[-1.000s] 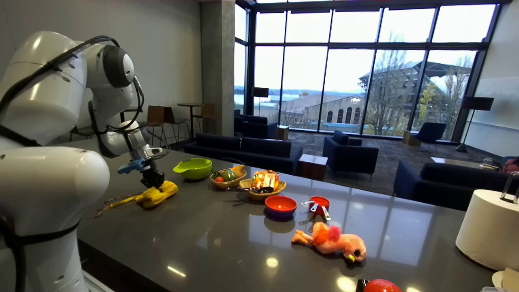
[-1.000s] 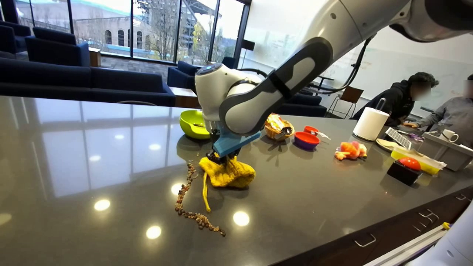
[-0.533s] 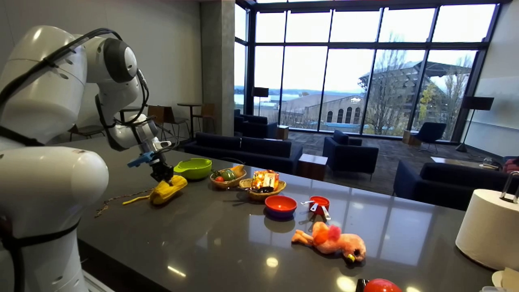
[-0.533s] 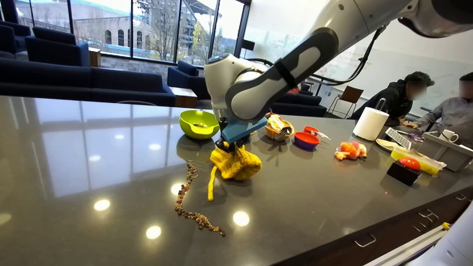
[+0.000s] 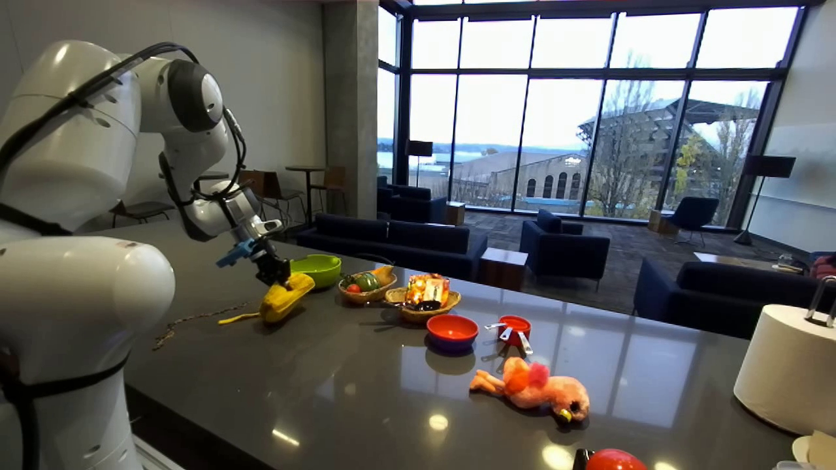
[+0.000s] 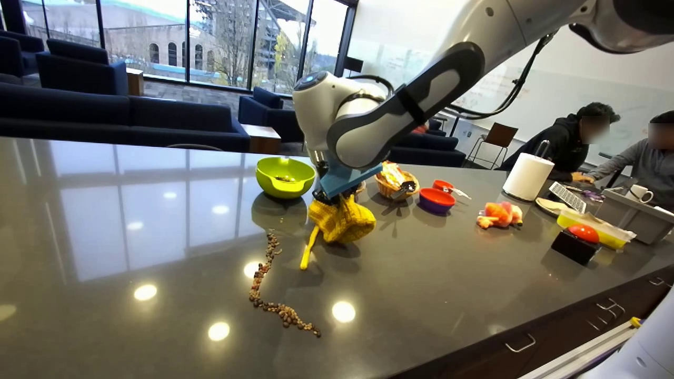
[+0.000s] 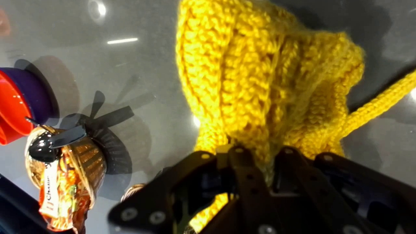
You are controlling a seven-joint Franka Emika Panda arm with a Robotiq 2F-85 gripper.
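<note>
My gripper is shut on a yellow knitted piece, with its fabric pinched between the dark fingers. The knitted piece hangs from the gripper in both exterior views, tilted and low over the grey counter. I cannot tell whether its lowest part touches. A thin yellow cord hangs from it toward the counter. A line of small brown beads or nuts lies on the counter beside it. A green bowl with small bits inside stands just behind the gripper; it also shows in an exterior view.
A basket of vegetables and a basket of snack packets stand past the bowl. A red and purple bowl, red measuring cups and an orange plush toy lie farther along. A paper towel roll and a red button are beyond.
My gripper has carried the yellow knitted piece away from the bead line, closer to the green bowl and rightward in both exterior views. The piece now hangs higher and more tilted.
</note>
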